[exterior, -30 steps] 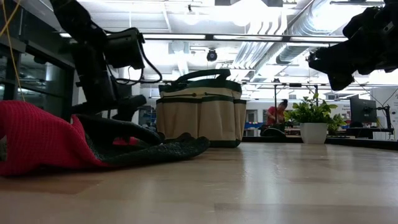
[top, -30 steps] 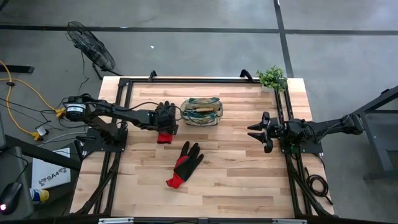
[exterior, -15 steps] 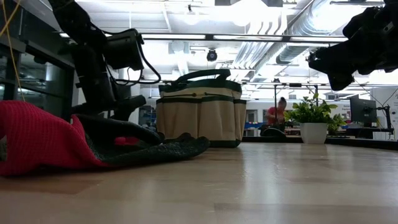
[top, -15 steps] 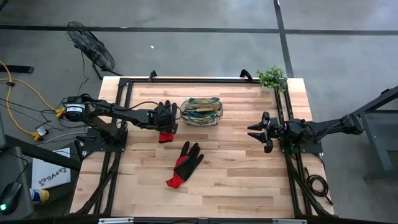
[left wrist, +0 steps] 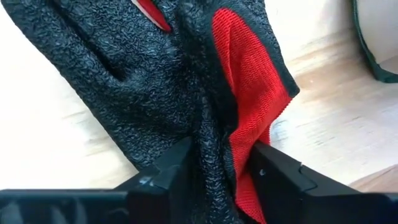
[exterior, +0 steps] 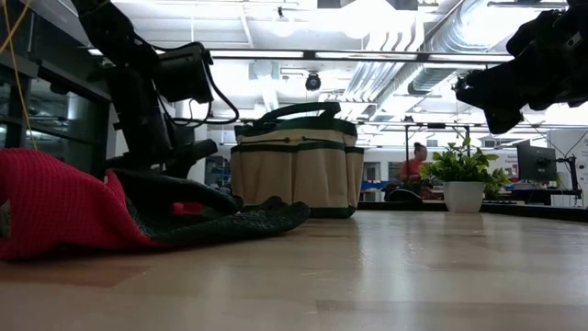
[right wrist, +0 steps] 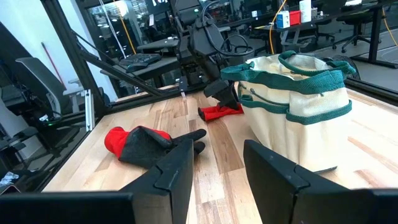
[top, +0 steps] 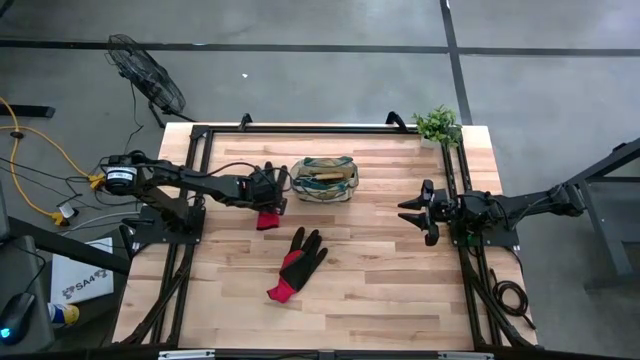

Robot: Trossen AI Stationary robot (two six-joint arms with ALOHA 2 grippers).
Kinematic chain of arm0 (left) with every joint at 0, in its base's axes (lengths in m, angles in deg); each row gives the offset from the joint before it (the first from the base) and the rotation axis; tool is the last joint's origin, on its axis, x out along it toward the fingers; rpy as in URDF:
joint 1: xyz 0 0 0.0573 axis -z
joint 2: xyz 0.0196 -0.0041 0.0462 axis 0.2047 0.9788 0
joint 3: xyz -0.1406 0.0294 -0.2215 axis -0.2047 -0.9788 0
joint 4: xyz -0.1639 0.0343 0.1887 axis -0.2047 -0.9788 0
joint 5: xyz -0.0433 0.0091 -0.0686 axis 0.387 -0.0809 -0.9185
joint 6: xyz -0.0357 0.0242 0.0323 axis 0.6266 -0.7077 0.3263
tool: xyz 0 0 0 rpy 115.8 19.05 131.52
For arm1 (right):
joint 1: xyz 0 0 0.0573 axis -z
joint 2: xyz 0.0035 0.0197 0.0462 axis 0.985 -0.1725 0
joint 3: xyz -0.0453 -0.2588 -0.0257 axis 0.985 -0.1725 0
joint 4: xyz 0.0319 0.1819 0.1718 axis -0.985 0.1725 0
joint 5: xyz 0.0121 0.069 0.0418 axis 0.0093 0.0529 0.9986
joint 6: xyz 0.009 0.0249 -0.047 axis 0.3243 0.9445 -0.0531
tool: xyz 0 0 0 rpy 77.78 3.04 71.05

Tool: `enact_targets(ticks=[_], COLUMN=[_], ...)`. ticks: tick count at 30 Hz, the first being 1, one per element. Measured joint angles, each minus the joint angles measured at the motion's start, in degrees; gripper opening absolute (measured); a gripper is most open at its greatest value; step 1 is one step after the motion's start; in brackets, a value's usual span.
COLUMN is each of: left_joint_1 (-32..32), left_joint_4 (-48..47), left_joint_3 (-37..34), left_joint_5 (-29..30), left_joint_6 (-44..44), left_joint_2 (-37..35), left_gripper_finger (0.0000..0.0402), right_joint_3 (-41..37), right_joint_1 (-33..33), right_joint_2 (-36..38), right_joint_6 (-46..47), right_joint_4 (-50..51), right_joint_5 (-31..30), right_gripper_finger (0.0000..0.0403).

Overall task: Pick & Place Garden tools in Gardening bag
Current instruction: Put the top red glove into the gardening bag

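My left gripper (left wrist: pixel 214 165) pinches a fold of the glove (left wrist: pixel 186 81) lying on the table (top: pixel 380 270) just left of the gardening bag (top: pixel 324 180). Judged soft, limp, light; hold bunched fabric. Second glove (top: pixel 297 263) lies mid-table. My right gripper (top: pixel 415 213) waits, spread.

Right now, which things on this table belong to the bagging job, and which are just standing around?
Part of the job:
- gardening bag
- glove under the left gripper, its fingers around a fold of it
- second glove, lying loose mid-table
- wooden-handled tool already in the bag

Just there:
- potted plant at the far corner
- right gripper, waiting, empty
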State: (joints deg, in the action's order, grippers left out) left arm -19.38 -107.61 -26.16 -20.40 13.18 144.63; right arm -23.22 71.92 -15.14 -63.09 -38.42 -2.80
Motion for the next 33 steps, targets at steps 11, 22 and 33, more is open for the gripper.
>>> enact_targets(ticks=[11,22,33], left_joint_1=[0.02,0.11,0.17], left_joint_4=[0.2,-1.22,-10.65], left_joint_3=[0.02,-0.38,-0.7], left_joint_5=[-1.31,-6.28,-8.07], left_joint_6=[-2.59,-12.15,-13.14], left_joint_2=[0.0,-3.28,-13.68], left_gripper_finger=[0.006,0.0008,0.0003], right_joint_3=[-0.01,0.0,-0.02], right_joint_1=[0.02,0.0,0.0], right_joint_2=[0.0,0.0,0.0], right_joint_6=[0.02,0.02,0.0], right_joint_4=[0.0,0.0,0.0], right_joint_5=[-0.01,0.0,0.01], right_gripper_finger=[0.0135,0.0135,0.0135])
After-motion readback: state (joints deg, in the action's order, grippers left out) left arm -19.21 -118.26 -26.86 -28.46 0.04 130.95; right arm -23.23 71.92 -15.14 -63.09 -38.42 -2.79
